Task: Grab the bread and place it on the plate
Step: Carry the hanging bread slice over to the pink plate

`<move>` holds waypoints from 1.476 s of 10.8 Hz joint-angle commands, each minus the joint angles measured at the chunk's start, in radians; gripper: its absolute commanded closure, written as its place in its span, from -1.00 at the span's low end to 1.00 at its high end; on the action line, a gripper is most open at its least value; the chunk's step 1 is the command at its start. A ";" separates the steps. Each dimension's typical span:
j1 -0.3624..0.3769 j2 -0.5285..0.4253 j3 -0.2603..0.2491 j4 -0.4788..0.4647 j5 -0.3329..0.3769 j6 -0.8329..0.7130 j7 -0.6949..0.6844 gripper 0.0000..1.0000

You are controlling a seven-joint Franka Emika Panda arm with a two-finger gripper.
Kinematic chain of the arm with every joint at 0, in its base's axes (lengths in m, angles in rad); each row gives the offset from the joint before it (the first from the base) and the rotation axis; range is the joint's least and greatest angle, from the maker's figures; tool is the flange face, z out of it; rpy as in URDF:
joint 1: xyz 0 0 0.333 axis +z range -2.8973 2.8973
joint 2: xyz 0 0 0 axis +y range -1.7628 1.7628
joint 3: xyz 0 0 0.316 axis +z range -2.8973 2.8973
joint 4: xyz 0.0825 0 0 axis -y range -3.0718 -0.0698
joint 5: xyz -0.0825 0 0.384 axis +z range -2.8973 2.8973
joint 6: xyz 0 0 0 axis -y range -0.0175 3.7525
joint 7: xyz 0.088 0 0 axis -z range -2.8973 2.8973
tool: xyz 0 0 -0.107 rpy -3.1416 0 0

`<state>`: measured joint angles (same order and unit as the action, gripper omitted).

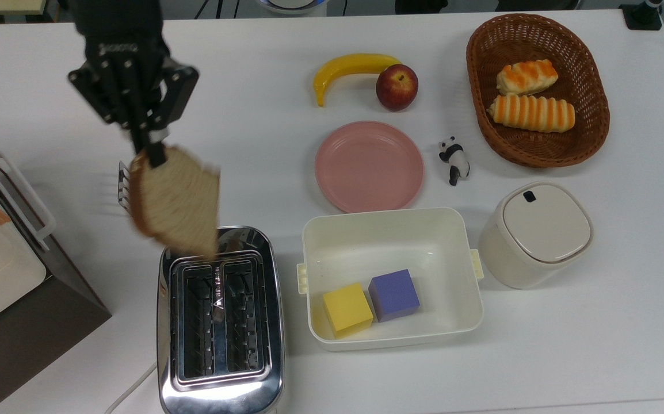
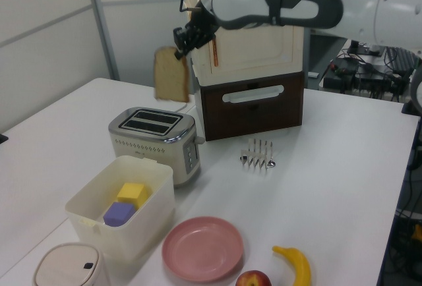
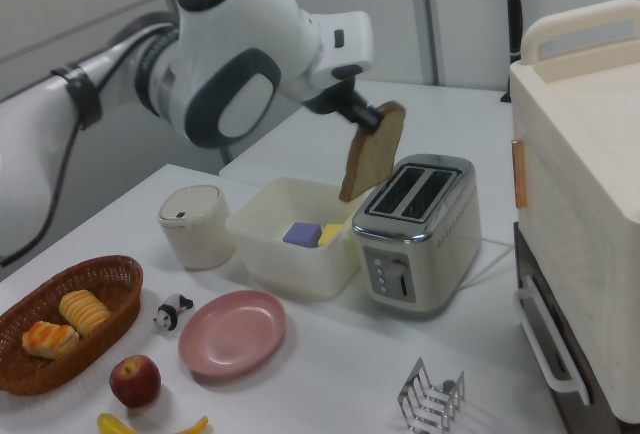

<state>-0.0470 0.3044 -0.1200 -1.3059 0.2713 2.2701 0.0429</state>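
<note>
1. One black two-finger claw [image 1: 151,144] is clamped on the top edge of the tan, dark-speckled bread slice with brown crust [image 1: 175,201], which hangs in the air above the shiny chrome two-slot toaster [image 1: 221,322].
2. Well apart, the round pink plate [image 1: 369,167] sits bare on the white worktop [image 1: 251,144], next to the white rectangular tub [image 1: 390,276].
3. Held only by its edge, the slice could swing, or slip loose.
4. Released short of the plate, it would likely land in the tub or on the worktop.
</note>
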 commanded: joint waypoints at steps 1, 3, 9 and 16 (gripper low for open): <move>0.010 -0.056 0.007 -0.039 -0.014 -0.289 -0.072 1.00; 0.022 -0.054 0.010 -0.044 -0.014 -0.395 -0.089 1.00; 0.148 -0.012 0.011 -0.111 -0.078 -0.518 -0.110 1.00; 0.202 0.038 0.011 -0.176 -0.146 -0.523 -0.115 1.00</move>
<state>0.1380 0.3490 -0.1023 -1.4528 0.1441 1.7655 -0.0512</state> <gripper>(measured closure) 0.912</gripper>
